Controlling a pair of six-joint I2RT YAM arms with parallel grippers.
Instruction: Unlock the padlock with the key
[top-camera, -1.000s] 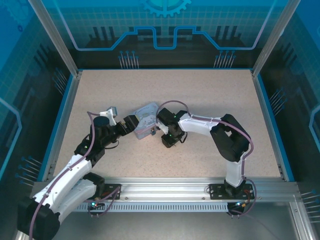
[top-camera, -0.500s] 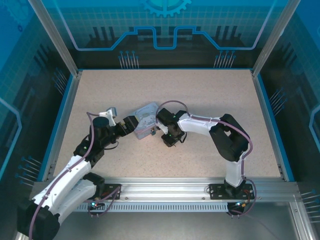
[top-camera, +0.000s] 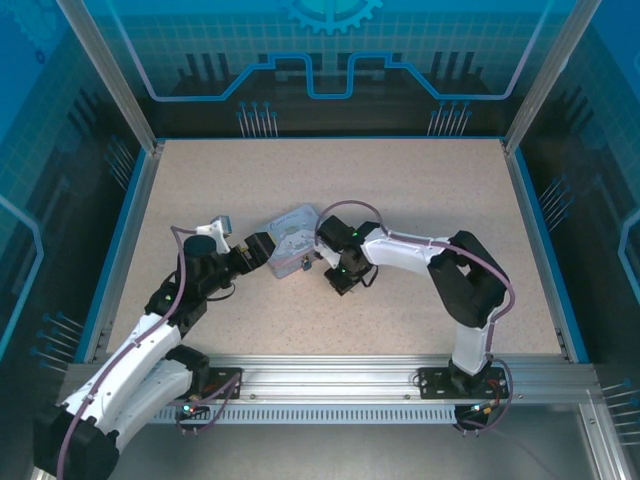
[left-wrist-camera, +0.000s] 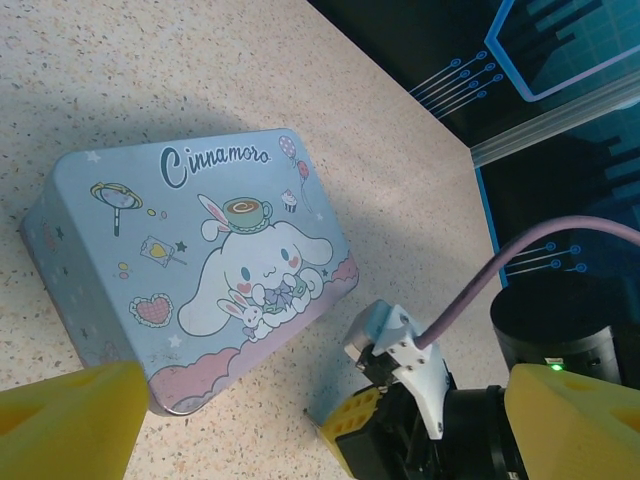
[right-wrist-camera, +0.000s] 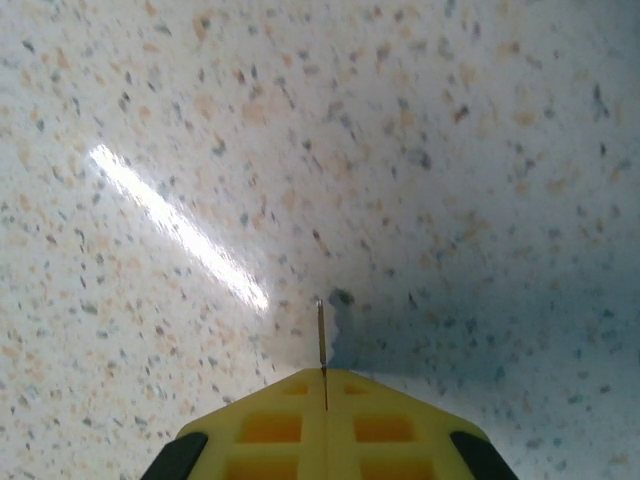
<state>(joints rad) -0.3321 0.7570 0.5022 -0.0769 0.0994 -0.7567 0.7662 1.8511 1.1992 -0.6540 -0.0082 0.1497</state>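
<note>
Right gripper (right-wrist-camera: 323, 378): jaws closed since a second ago, now pinching key (right-wrist-camera: 320, 335); elbow (top-camera: 472, 285) shifted slightly rightward.

the key (right-wrist-camera: 320, 335) is mostly hidden between pads of the right tool (right-wrist-camera: 323, 374).

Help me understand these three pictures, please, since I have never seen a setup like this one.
These are two robot arms bolted to a speckled table. One picture looks down from above; the other two come from a camera on each wrist. On the table lies a light-blue cartoon tin. The left gripper stands open next to the tin, holding nothing. The right gripper is shut close to the table, pinching a thin metal strip, apparently the key seen edge-on.
</note>
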